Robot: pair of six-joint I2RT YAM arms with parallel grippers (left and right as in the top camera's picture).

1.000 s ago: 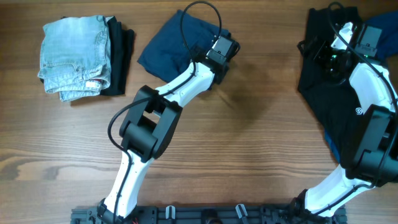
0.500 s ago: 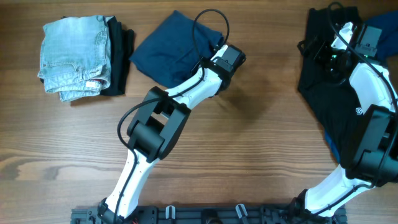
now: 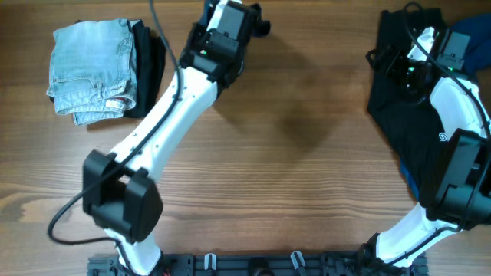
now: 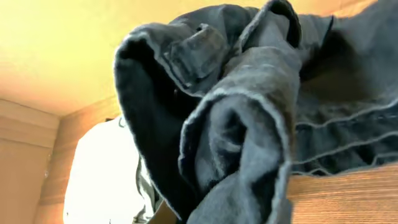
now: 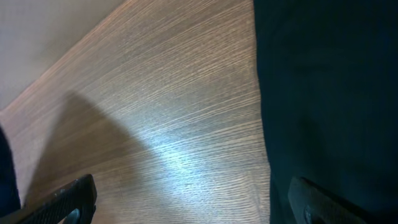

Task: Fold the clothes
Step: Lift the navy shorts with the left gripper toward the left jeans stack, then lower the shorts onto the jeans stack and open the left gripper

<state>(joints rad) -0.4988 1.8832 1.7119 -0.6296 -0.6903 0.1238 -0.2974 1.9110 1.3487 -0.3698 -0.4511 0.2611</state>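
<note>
left wrist, navy shorts (image 4: 249, 124) bunched close, wooden table (image 4: 348, 196) behind

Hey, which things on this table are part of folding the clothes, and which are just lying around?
Job:
navy shorts, bunched up close in the left wrist view

pale denim garment, folded
folded black garment beside it
spread black garment, far right

Lying about:
nothing

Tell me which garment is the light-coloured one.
The folded pale denim piece at the far left, resting on a black garment; the garment at the right is black too.
</note>
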